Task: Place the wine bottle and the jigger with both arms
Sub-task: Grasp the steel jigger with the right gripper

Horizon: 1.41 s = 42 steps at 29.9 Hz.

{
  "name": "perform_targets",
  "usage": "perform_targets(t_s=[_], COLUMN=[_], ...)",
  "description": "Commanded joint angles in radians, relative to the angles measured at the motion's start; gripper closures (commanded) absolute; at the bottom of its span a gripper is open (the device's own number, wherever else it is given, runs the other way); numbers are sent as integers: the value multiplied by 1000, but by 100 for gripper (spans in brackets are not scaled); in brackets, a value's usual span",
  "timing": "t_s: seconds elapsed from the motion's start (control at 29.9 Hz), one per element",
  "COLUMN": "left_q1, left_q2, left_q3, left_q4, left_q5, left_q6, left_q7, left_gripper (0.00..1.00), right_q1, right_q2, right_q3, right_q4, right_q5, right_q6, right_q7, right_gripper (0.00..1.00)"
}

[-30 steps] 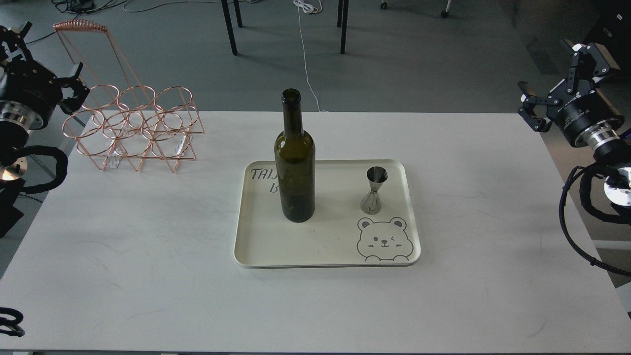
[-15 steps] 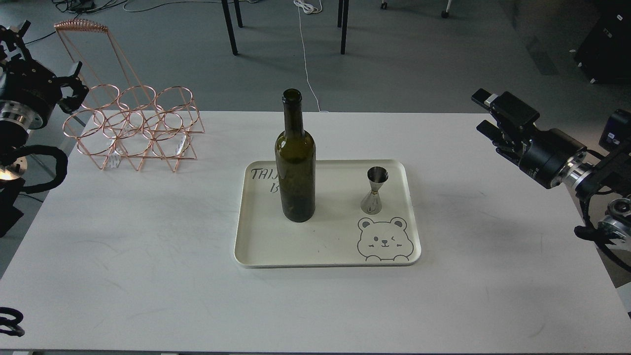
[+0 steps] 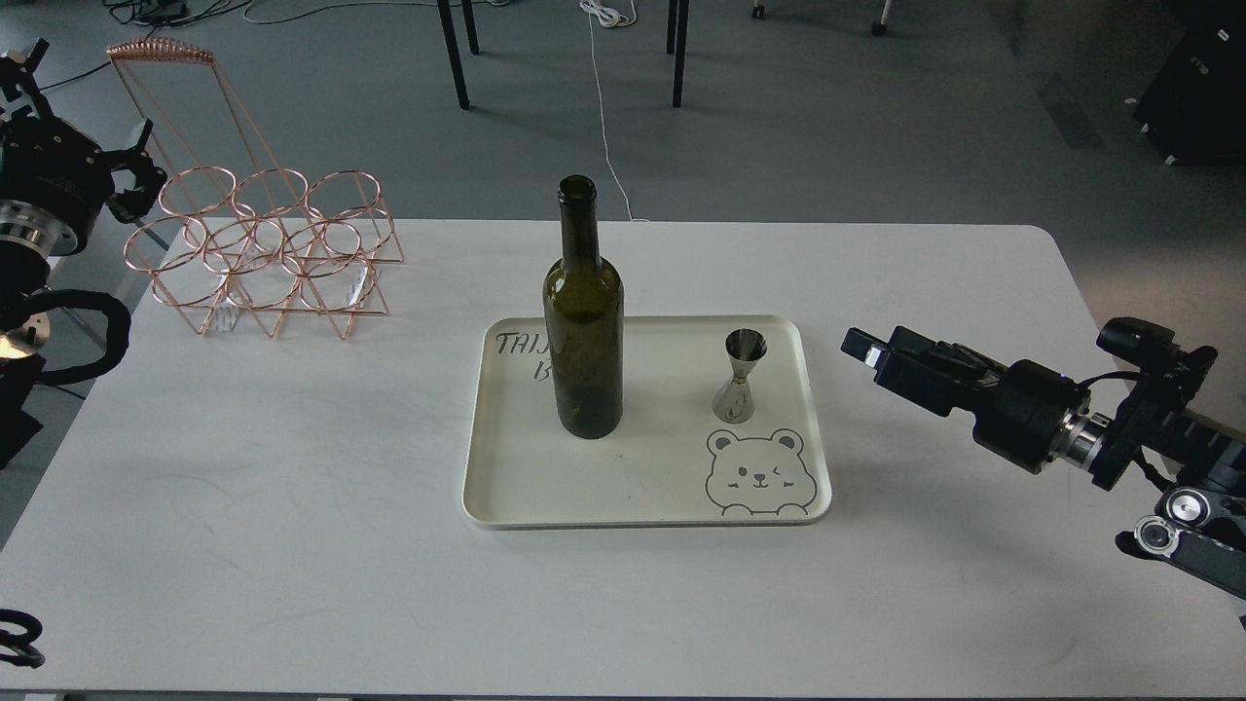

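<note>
Approach step. On the cream tray [image 3: 506, 487], the jigger [image 3: 739, 377] stands right of the upright wine bottle [image 3: 582, 312]. The right gripper [image 3: 861, 348], jaw state indiscernible, points at the jigger from the right, apart; next it must close in. The left gripper [image 3: 131, 175], empty and fully open, waits far left beside the copper rack [image 3: 263, 248].

Head view, high, facing forward-down

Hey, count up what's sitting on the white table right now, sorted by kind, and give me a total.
Wine bottle: 1
Jigger: 1
Cream tray with a bear drawing: 1
Copper wire rack: 1
Total: 4
The bottle and the jigger both stand upright on the tray; the rack stands apart at the far left.
</note>
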Motion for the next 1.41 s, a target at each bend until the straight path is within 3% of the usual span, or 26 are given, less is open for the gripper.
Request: perform_targets(t_s=[0.0,0.1,0.57,0.87,1.24,1.37], left_q1=[0,2,9,8,8,8], left_q2=[2,6,7,9,7,9], left_q3=[-1,-1,-1,-4,-4,-4], left_q4=[0,2,5,6,8,8], left_q5=[0,0,0,0,0,0], left_q6=[0,0,0,0,0,0], left_q7=[-2,-2,-4,-2,-4,-2], left_gripper=[2,2,2,2,2,2], right_q1=[13,29,90,127,154,153], right_q2=[55,102,340,403,501,513], right_q3=[-35,-42,-119,-157,-187,-187], right_q4=[-52,-112,-385,-454,-557,-575], right_q5=[-108,-161,-269,-269,-269,-269], right_q6=[-31,-45,-81,-81,-91,-93], right_q7=[15,15,22,22,22,22], right_gripper=[4,5,26,41,45,57])
